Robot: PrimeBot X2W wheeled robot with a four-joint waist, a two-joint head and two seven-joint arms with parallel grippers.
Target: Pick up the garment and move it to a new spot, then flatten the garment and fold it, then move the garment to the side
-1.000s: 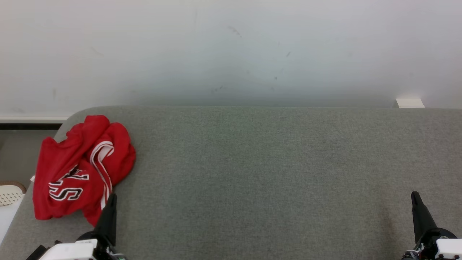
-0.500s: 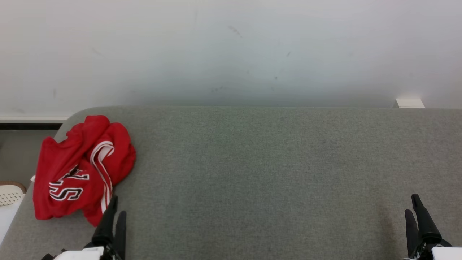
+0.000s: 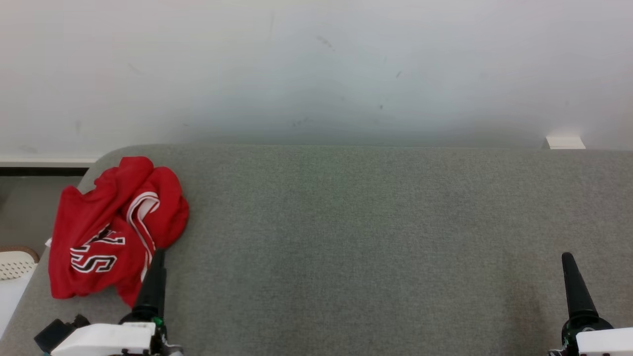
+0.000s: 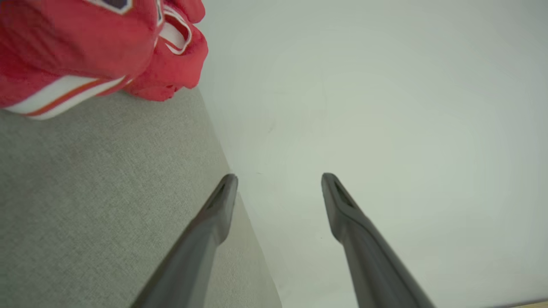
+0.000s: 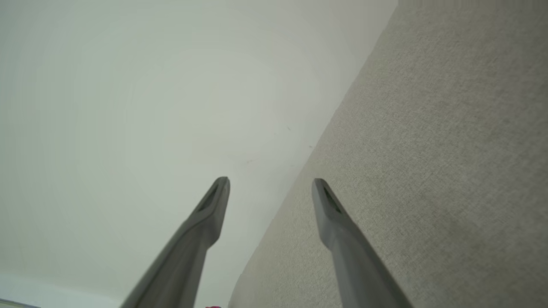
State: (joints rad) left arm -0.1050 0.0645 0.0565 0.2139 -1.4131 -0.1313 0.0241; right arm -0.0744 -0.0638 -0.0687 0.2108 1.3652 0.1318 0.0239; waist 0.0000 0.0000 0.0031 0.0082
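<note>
A crumpled red garment [image 3: 113, 227] with white trim and black-and-white lettering lies at the left end of the grey fabric table [image 3: 346, 222]. My left gripper [image 3: 158, 257] stands just right of the garment's near edge, fingers seen edge-on. In the left wrist view this gripper [image 4: 278, 179] is open with nothing between its fingers, and the garment [image 4: 85, 47] lies ahead and to the upper left. At the table's near right, far from the garment, my right gripper [image 3: 567, 259] also stands. In its wrist view the right gripper [image 5: 269, 182] is open and holds nothing.
A white wall [image 3: 316, 74] rises directly behind the table. A small white block [image 3: 565, 142] sits at the back right edge. Off the table's rounded left end stands a pale perforated basket [image 3: 15, 264], lower down.
Both grippers went from shut to open. The left gripper moved forward, closer to the garment's near edge, and the right moved slightly forward. The garment has not moved.
</note>
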